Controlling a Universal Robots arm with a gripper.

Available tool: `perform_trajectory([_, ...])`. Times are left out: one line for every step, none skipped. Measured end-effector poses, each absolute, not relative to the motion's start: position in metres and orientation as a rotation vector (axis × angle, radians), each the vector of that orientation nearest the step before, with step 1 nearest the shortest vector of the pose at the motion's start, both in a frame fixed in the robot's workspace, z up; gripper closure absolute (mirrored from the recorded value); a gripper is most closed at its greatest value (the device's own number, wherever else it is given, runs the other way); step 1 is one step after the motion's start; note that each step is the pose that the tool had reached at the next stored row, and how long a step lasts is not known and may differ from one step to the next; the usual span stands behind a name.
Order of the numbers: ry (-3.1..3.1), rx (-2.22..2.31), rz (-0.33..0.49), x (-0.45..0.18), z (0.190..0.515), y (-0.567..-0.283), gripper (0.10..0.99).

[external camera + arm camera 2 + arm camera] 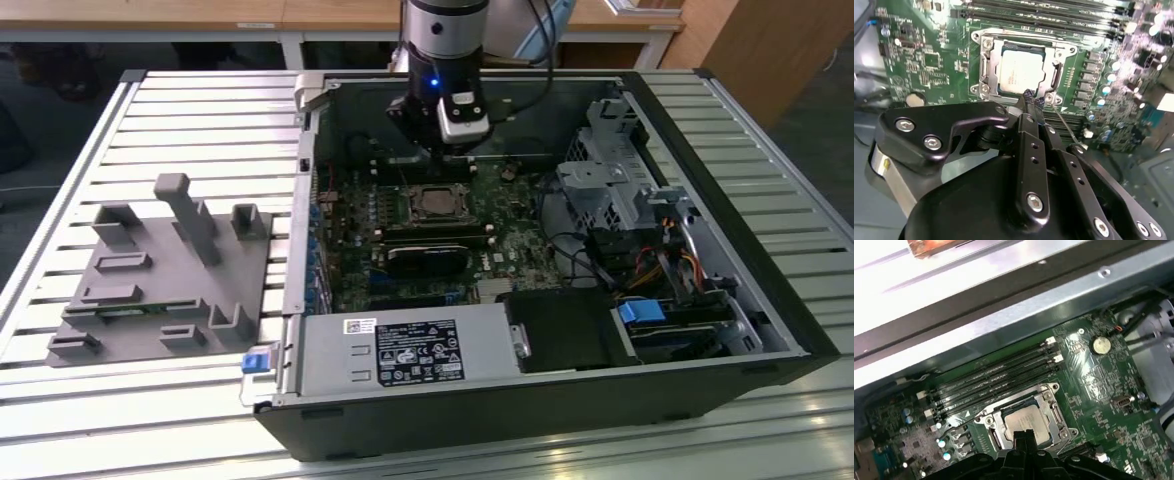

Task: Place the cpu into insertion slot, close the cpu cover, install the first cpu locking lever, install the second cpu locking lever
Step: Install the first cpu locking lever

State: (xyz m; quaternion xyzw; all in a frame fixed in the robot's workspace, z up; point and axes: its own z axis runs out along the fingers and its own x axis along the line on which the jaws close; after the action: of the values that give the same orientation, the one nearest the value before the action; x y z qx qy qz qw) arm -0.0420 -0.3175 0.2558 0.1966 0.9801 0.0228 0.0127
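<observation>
While silvery square cpu (1021, 73) sits in insertion slot (987, 75) — black jaws apparently together.

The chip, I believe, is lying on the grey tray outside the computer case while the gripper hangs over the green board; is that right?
Not quite: the chip is not on the grey tray but seated in the socket on the green board, as the second wrist view shows. The gripper does hang over that board, by the socket's corner.
</observation>
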Motion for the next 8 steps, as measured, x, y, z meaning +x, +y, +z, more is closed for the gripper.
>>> perform_trajectory([3.06,0.585,0.071,-0.042,0.2558,-0.3175,0.976])
perform_trajectory([3.066,0.558,0.072,-0.042,0.2559,-0.3175,0.976])
perform_trajectory([3.071,0.53,0.072,-0.042,0.2558,-0.3175,0.976])
perform_trajectory([3.076,0.503,0.073,-0.042,0.2558,-0.3175,0.976])
perform_trajectory([3.081,0.475,0.073,-0.042,0.2558,-0.3175,0.976])
perform_trajectory([3.086,0.447,0.073,-0.042,0.2558,-0.3175,0.976])
perform_trajectory([3.09,0.419,0.073,-0.042,0.2559,-0.3175,0.976])
perform_trajectory([3.094,0.39,0.074,-0.042,0.2559,-0.3175,0.976])
